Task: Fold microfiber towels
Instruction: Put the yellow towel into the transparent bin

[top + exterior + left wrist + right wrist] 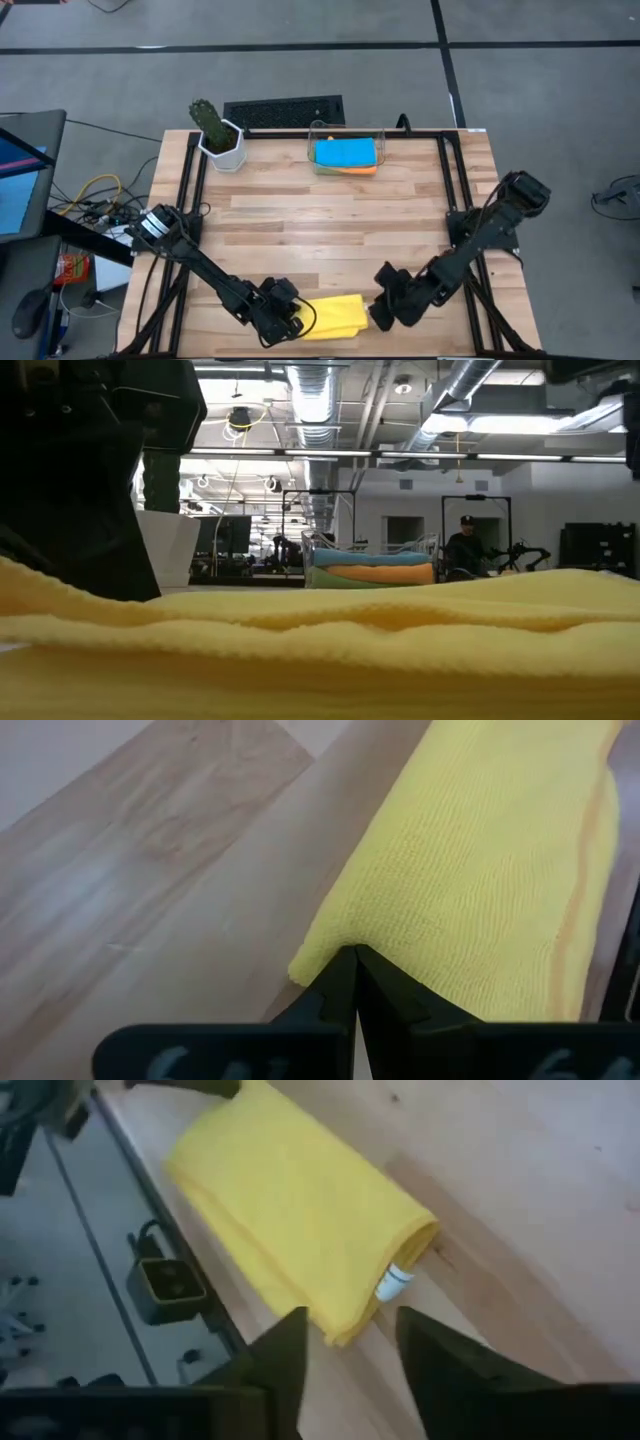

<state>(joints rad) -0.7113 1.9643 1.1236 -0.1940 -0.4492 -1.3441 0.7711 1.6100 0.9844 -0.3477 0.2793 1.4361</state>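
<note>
Yellow towel (335,316) pinched at one corner by left claw (354,960); right claw (348,1342) gapes beside it, clear.

We see a yellow towel (335,316) on the light brown wood surface (330,215). The blue towel (345,151) sits on top of an orange towel (352,170). The cactus (208,119) is green in a white pot (224,150).

Left gripper (292,322) low at near edge, jaws pinched; right gripper (378,312) alongside, jaws parted.
</note>
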